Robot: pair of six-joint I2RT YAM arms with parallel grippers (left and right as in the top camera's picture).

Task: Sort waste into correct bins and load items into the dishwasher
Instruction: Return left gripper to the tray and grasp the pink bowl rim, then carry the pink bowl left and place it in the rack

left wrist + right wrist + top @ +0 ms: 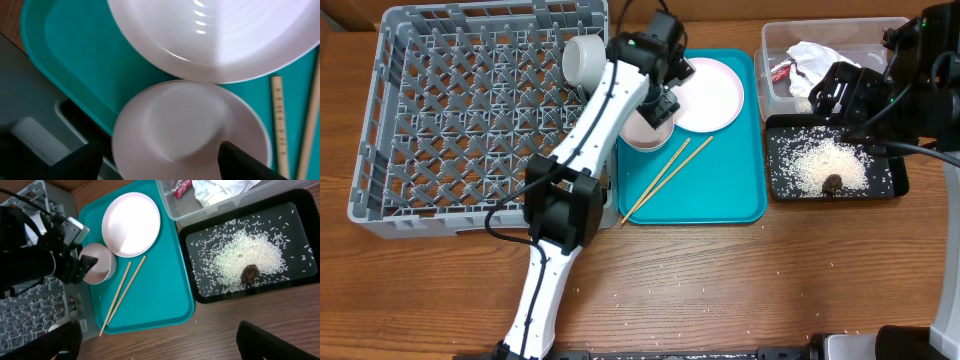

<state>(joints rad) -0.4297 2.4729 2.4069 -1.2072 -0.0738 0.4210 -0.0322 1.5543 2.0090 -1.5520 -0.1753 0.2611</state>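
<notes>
My left gripper is open low over a white bowl on the teal tray. Both fingers are still above the height of its rim. The white plate lies just behind it, and the chopsticks lie to its right. Another white bowl or cup lies in the grey dish rack. The clear tub holds the napkin and the red wrapper. The black tray holds rice and the brown lump. My right gripper is open and empty, high above the table.
The teal tray sits between the rack and the bins. A few rice grains lie scattered on the wooden table in front. The right arm hangs over the bins.
</notes>
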